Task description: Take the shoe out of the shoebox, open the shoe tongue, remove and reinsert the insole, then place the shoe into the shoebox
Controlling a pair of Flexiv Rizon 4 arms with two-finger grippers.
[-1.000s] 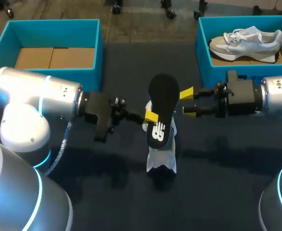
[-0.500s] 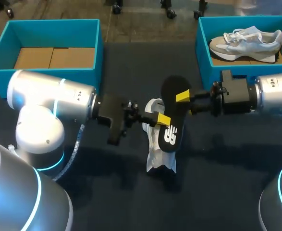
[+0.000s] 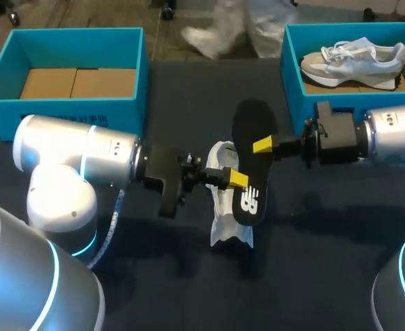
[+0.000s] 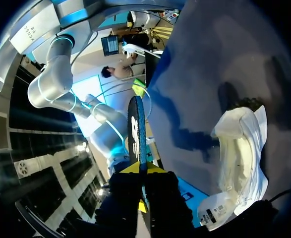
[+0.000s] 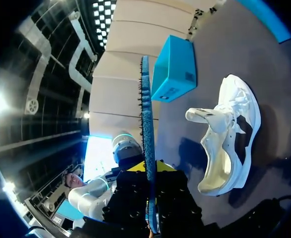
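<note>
Head view: left gripper (image 3: 234,179) and right gripper (image 3: 263,146) both clamp the insole (image 3: 248,123), shoe (image 3: 224,219) beneath them; probably one should release, then feed toe-first.

Left pincer (image 3: 236,180), right pincer (image 3: 263,145) clamp insole (image 3: 252,124) near shoe (image 3: 224,210).

The white shoe (image 3: 223,214) lies with its mouth gaping. The black insole (image 3: 250,165), white logo showing, lies roughly flat, raised over the shoe's right side. Beyond the shoe sit two teal shoeboxes: the left one (image 3: 71,107) shows bare cardboard, the right one (image 3: 290,72) holds a grey sneaker (image 3: 354,58)
</note>
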